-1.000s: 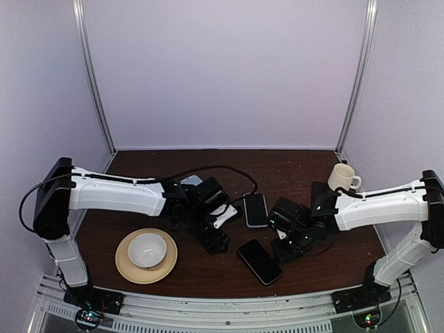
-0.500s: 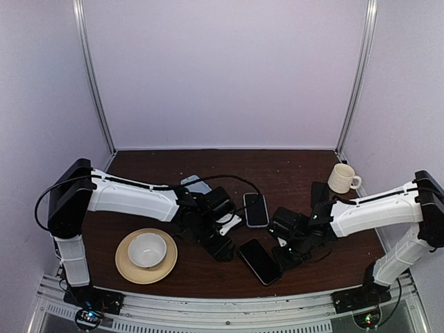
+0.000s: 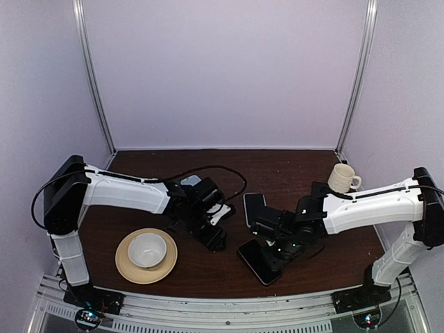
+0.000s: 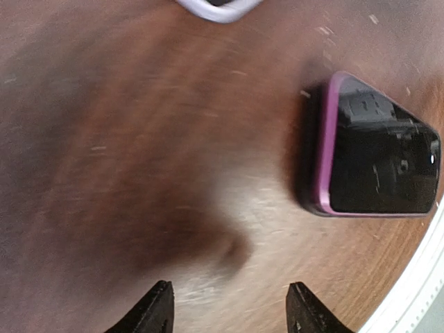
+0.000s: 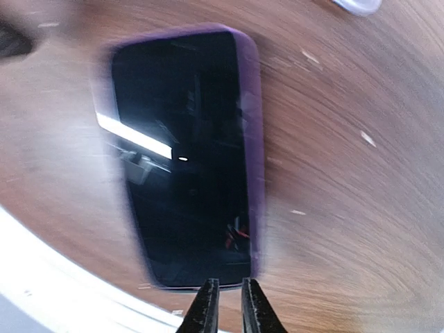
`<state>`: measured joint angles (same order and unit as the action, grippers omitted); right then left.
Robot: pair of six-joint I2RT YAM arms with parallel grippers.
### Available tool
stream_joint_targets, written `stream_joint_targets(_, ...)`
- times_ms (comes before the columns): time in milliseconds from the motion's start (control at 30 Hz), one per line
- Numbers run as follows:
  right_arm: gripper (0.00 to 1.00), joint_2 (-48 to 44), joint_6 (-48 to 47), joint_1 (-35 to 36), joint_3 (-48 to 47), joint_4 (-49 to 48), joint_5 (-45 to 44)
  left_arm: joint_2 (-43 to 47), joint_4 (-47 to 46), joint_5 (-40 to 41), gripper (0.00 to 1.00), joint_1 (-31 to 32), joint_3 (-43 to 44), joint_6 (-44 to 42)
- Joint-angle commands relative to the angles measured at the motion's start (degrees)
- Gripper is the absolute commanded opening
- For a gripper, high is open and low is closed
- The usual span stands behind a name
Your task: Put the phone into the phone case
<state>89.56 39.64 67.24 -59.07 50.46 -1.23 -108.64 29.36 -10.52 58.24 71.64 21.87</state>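
The phone [image 3: 255,268] is a dark glossy slab lying flat near the front edge; its rim looks purplish in the right wrist view [image 5: 184,159] and the left wrist view [image 4: 378,163]. The phone case [image 3: 252,205], black-faced with a light edge, lies flat just behind it; only a pale corner shows in the left wrist view [image 4: 215,7]. My right gripper [image 3: 269,251] hovers over the phone with its jaws almost together and empty [image 5: 225,305], the tips at one short end of the phone. My left gripper [image 3: 214,239] is open and empty over bare wood [image 4: 232,312], left of the phone.
A tan plate [image 3: 125,269] with a white bowl [image 3: 147,248] sits front left. A white mug [image 3: 341,178] stands back right, with a dark flat thing [image 3: 318,189] beside it. A pale grey-blue phone [image 3: 191,180] lies behind the left arm. A black cable [image 3: 222,169] loops across the back.
My right gripper has moved left and now sits over the phone. My left gripper moved towards the phone, then drew back left. The phone and case lie where they were.
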Motion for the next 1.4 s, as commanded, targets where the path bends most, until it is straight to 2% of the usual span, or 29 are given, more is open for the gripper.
stream_joint_targets(0,0.15,2.2,-1.97,2.83,-1.86,-4.79,2.39,4.09,-2.06,0.81,0.59,-2.28,-1.91,1.22)
stream_joint_targets(133,0.06,6.2,-0.82,2.96,-1.76,-8.08,4.45,5.47,-1.96,1.32,0.6,-3.16,-2.88,1.25)
stream_joint_targets(300,0.01,10.3,1.91,4.02,2.76,-14.19,9.55,6.2,-1.68,1.59,0.6,-4.07,-3.3,1.22)
stream_joint_targets(467,0.0,12.97,4.08,4.21,5.19,-9.03,6.9,6.33,-1.15,2.12,0.6,-4.27,-2.98,0.53)
stream_joint_targets(633,0.0,9.86,1.02,4.13,-1.15,-1.18,2.68,6.55,-0.59,3.11,0.6,-4.28,-2.45,-0.21)
stream_joint_targets(667,0.03,8.51,-0.16,4.14,-3.42,-0.26,2.43,6.59,-0.36,3.14,0.6,-4.27,-2.28,-0.36)
stream_joint_targets(700,0.11,7.47,-1.19,4.08,-5.54,0.27,2.25,6.6,-0.03,3.27,0.6,-4.32,-2.04,-0.54)
stream_joint_targets(767,0.44,5.53,-2.62,4.0,-9.31,1.12,1.54,6.75,0.4,3.49,0.6,-4.33,-1.48,-0.89)
stream_joint_targets(833,0.91,4.29,-2.93,3.41,-12.0,2.59,-1.26,7.04,0.55,3.67,0.6,-4.27,-1.38,-1.03)
stream_joint_targets(867,0.98,4.08,-2.75,2.72,-12.79,3.89,-2.32,7.26,0.59,3.67,0.6,-4.27,-1.41,-1.12)
stream_joint_targets(933,0.99,4.47,-1.45,1.56,-13.21,6.13,-5.18,7.62,0.61,3.77,0.6,-4.27,-1.56,-1.28)
stream_joint_targets(1033,0.99,7.02,-1.11,-0.57,-12.81,7.61,-3.41,7.66,0.92,3.98,0.61,-4.27,-1.6,-1.51)
stream_joint_targets(1367,0.99,12.06,-2.97,-1.85,-7.58,-0.71,6.75,7.74,1.05,3.66,0.63,-4.27,-2.32,-1.92)
